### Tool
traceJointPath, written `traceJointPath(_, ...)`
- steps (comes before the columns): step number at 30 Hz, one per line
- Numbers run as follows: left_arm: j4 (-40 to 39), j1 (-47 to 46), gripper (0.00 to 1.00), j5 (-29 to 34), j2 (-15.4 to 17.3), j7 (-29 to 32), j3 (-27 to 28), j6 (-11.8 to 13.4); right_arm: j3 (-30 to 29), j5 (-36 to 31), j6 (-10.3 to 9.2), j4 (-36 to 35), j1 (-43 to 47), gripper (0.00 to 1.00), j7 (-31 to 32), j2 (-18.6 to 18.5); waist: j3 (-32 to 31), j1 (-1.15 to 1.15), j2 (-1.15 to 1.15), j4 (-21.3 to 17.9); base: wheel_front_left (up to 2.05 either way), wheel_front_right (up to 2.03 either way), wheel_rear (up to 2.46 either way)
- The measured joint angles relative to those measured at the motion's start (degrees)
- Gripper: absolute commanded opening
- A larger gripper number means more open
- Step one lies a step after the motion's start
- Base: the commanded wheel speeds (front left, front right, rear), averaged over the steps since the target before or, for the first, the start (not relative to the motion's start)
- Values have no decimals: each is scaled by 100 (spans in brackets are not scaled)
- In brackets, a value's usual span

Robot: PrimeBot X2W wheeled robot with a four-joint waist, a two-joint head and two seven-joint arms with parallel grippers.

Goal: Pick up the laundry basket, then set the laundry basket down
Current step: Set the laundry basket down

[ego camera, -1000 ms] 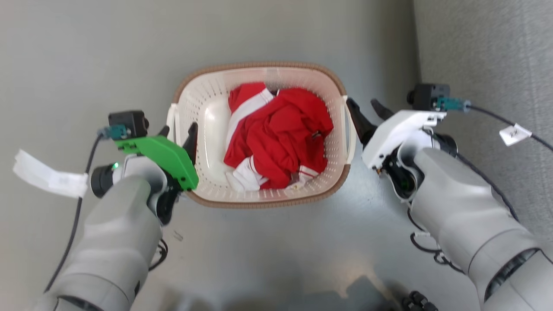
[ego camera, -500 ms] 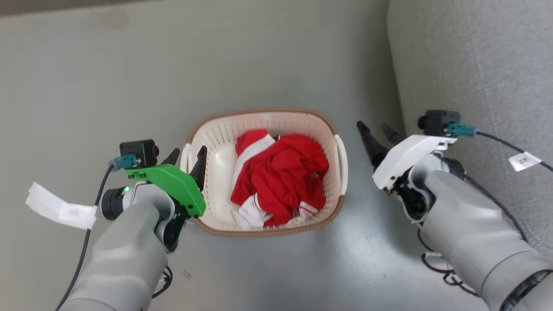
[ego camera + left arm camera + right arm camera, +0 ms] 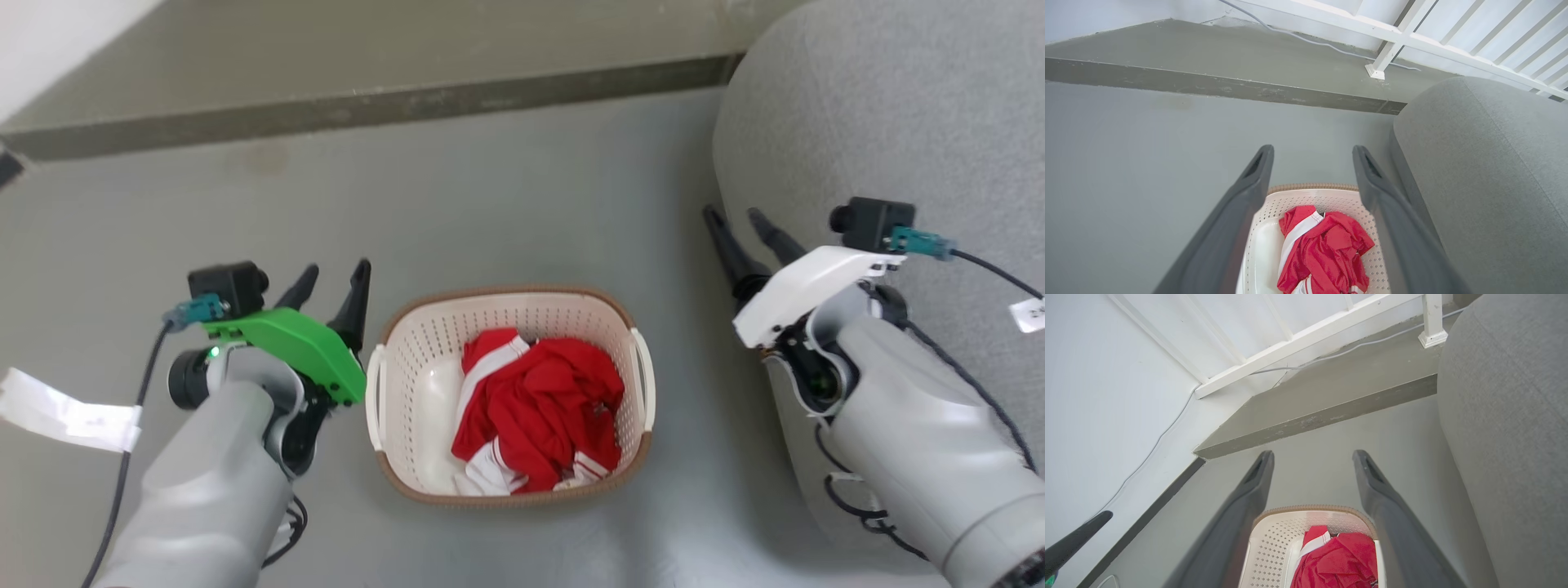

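Standing on the smooth grey floor (image 3: 490,204), the cream-white perforated plastic laundry basket (image 3: 424,359) with the brown woven-look rim lies between the two grippers and touches neither. It sits upright and holds a crumpled red garment with white stripes (image 3: 539,408).

The left gripper (image 3: 336,271) is released: its two dark fingers are spread with nothing between them. The basket's white left handle (image 3: 375,392) lies just beside this gripper's green housing, on its inner side, behind the fingertips. In the left wrist view the basket appears low between the fingers, apparently below them.

The right gripper (image 3: 731,214) is likewise released and empty. The white right handle (image 3: 647,380) lies well apart from it, inward and behind its fingertips. The grey upholstered sofa (image 3: 857,122) is close on this gripper's outer side.

Task status, as a judgement:
- The basket rests on the floor with no handle grasped, which fits either the state before the lift or the state after the set-down. The pictures do not settle which.
- If the lift is still due, both grippers must descend and close on the handles.
- If the set-down is done, nothing remains except clearing the arms.
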Motion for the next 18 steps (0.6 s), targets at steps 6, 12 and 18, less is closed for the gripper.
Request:
traceJointPath(6,-584,170,100,304,135,0,394,1,-455,-465,-1,-506,315,100,-1,-218,-355,0,0,56,0,0,0)
traceJointPath(12,-1233,534,100,665,338,0,842,107,-857,-898,-66,-1203,615,100,-15,-209,-626,0,0,86,0,0,0)
traceJointPath(18,-1973,920,100,1101,372,-1,1235,271,-1305,-1386,-225,-1946,981,100,-19,-199,-787,0,0,45,0,0,0)
